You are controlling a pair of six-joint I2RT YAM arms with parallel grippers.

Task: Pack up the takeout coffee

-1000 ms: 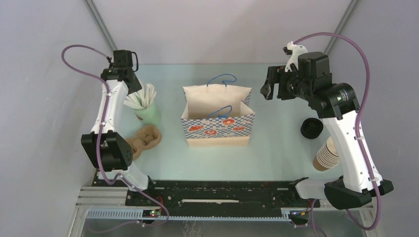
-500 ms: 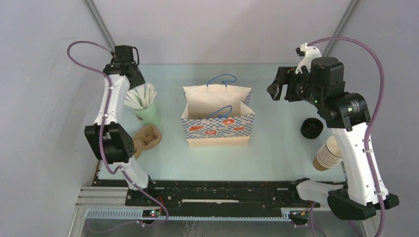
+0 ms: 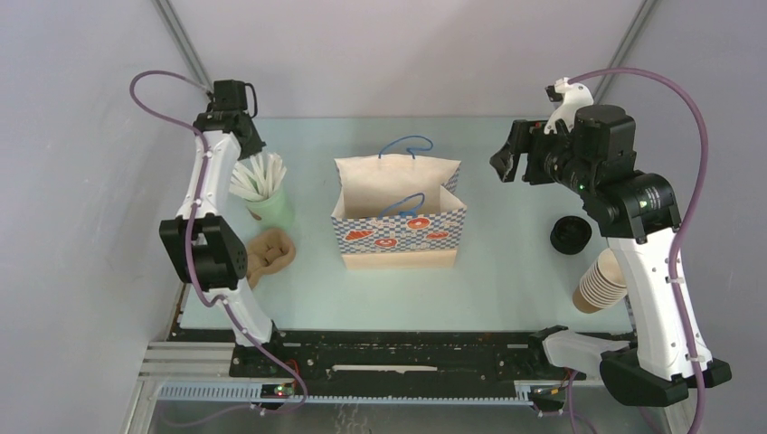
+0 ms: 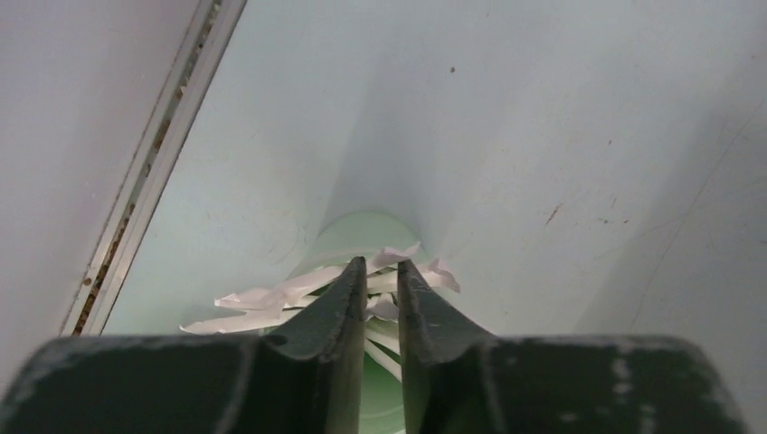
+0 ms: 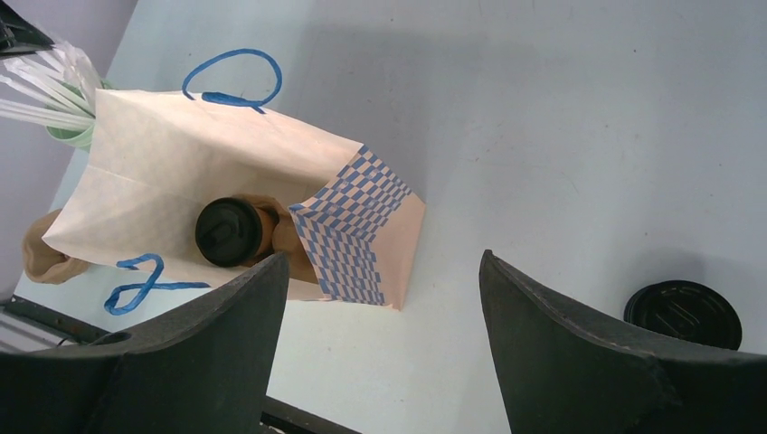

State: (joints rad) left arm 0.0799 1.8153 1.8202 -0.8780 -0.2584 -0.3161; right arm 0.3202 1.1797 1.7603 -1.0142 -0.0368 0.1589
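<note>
**Coffee sits in the bag; both grippers are clear of it**

Left gripper [image 4: 380,264]: the fingers are nearly together with a thin slit between them, pinching nothing. Directly beneath the tips are white sticks [image 4: 271,297] in a pale green cup [image 4: 362,235]. A brown pulp holder [image 3: 267,253] lies near that cup on the table [image 3: 506,271].

Centre: the paper bag [image 3: 398,212] stands open. It has a blue check band, red motifs and blue handles; its print is too small to read.

Right gripper [image 5: 384,262]: the fingers are spread wide and hold nothing. The takeout coffee [image 5: 229,232] stands upright inside the bag, lid on. It is just past one fingertip, outside the gap. A loose black lid [image 5: 683,314] lies beyond the other finger. A stack of tan cups [image 3: 600,282] stands near the right arm.
</note>
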